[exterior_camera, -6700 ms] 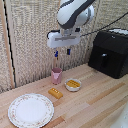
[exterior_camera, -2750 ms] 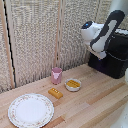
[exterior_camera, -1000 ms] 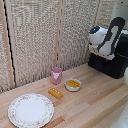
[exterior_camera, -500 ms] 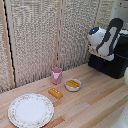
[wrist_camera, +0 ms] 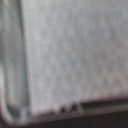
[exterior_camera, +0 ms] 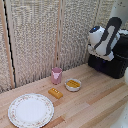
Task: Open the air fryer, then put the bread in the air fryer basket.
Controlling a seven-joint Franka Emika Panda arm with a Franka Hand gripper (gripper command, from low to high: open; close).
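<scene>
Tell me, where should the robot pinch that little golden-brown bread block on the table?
Grip the small golden-brown rectangular bread block across its narrow width, near the middle, coming straight down from above. It lies flat on the wooden table, apart from the flowered plate and small white bowl, so its long sides look free for the jaws.

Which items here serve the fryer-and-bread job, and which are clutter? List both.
Job: boxy glossy black air fryer; small golden-brown bread block; white robot arm at the fryer, gripper hidden.
Clutter: pink cup; small white bowl of yellow-orange food; floral-rimmed plate.
</scene>
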